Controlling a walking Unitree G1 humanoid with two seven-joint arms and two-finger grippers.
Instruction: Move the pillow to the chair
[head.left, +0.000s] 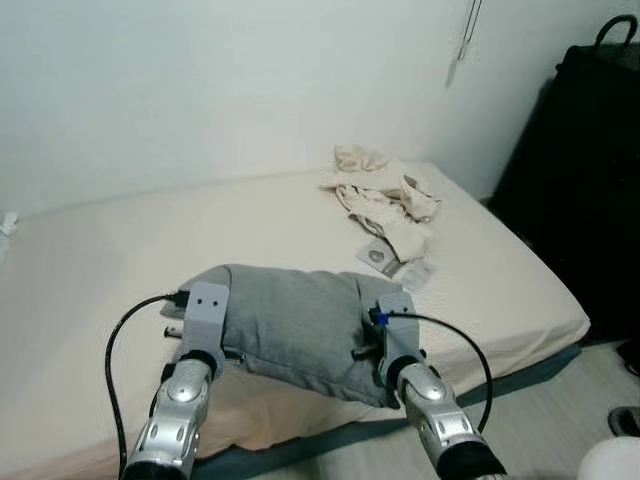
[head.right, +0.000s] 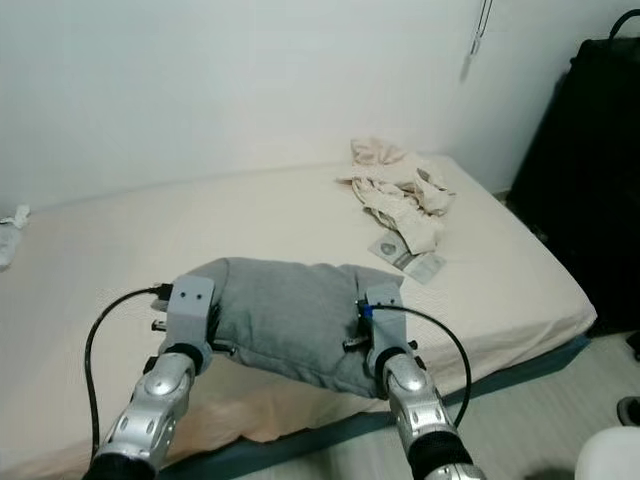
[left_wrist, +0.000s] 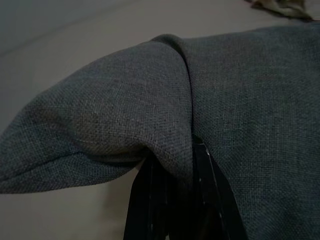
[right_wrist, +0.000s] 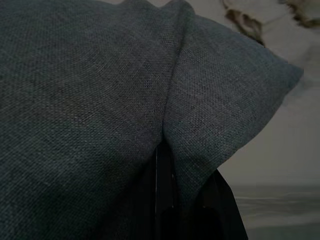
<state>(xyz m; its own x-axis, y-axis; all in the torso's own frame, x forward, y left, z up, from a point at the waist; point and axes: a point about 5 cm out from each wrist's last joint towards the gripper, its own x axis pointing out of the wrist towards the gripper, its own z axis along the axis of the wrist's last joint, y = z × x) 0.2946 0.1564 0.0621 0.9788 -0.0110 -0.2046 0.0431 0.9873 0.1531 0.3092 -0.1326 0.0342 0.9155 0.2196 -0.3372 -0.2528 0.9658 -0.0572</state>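
Note:
A grey fabric pillow (head.left: 290, 320) is held just above the near edge of the cream bed (head.left: 100, 260), between my two arms. My left gripper (head.left: 213, 335) is shut on the pillow's left end, and the left wrist view shows cloth pinched between the black fingers (left_wrist: 210, 200). My right gripper (head.left: 383, 338) is shut on the pillow's right end, where a fold of cloth bunches over its fingers (right_wrist: 162, 200). The fingertips of both grippers are buried in the fabric.
A heap of pale clothes (head.left: 385, 195) and two small flat packets (head.left: 395, 262) lie on the bed's far right. A tall black object with a handle (head.left: 580, 180) stands right of the bed. A white rounded thing (head.left: 612, 462) sits on the floor at bottom right.

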